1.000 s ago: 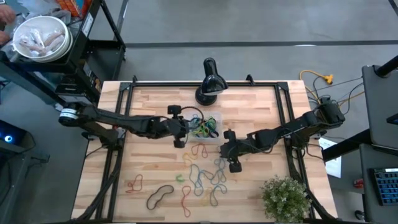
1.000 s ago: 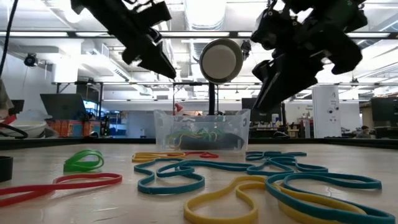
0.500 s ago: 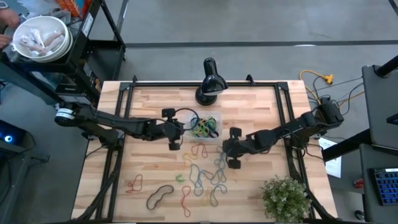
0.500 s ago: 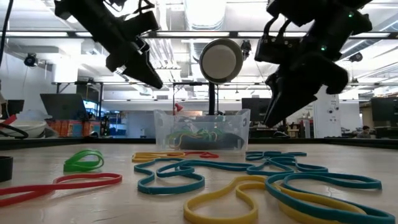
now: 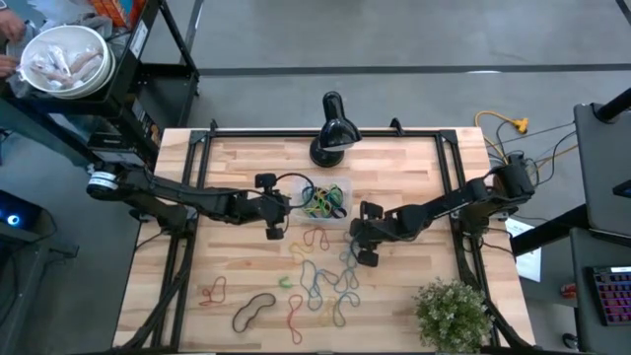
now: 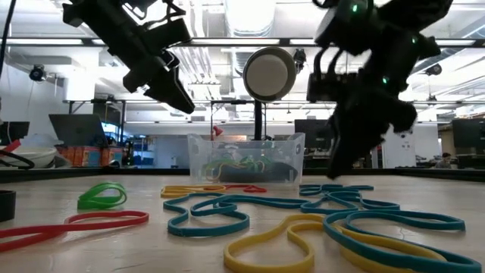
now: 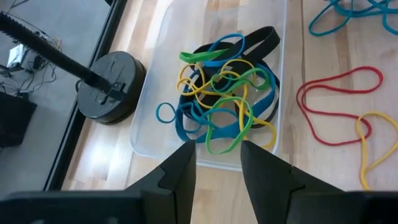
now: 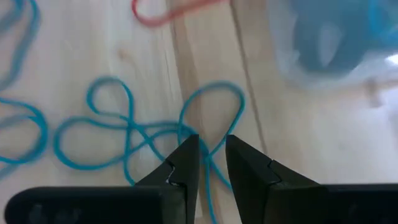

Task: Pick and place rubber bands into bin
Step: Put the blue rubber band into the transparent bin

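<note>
Right wrist view shows the right claw, narrowly parted and empty, just above blue rubber bands.

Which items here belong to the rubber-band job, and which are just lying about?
Part of the job:
- rubber bands loose on the table
- bin, already holding some bands
- right claw, low over a blue band, nothing held
- left claw, open beside the bin

Lying about:
- black lamp
- potted plant
- white bowl off the table
</note>
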Action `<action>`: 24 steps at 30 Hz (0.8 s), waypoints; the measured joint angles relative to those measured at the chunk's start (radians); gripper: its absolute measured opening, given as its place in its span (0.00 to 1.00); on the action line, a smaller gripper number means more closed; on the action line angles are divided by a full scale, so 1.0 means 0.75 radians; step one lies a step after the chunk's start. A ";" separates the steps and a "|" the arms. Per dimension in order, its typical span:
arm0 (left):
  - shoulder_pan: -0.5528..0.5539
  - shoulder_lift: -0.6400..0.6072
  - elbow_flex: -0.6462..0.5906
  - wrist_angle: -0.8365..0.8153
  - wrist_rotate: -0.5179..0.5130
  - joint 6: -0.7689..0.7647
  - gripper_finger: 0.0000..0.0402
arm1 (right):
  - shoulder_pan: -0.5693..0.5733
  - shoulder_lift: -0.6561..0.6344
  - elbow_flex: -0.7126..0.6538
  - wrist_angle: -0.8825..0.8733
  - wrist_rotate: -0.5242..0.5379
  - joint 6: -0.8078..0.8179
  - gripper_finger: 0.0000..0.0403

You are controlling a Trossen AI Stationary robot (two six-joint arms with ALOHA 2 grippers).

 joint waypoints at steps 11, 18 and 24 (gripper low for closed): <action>-0.002 0.000 0.000 -0.001 0.000 0.001 0.28 | -0.004 0.066 0.007 0.010 0.002 0.056 0.18; -0.005 0.000 0.000 0.000 0.000 0.001 0.28 | -0.004 0.040 0.006 0.001 0.002 0.057 0.18; -0.005 0.000 0.000 0.000 0.000 -0.001 0.28 | -0.021 0.038 0.001 0.001 0.007 0.153 0.18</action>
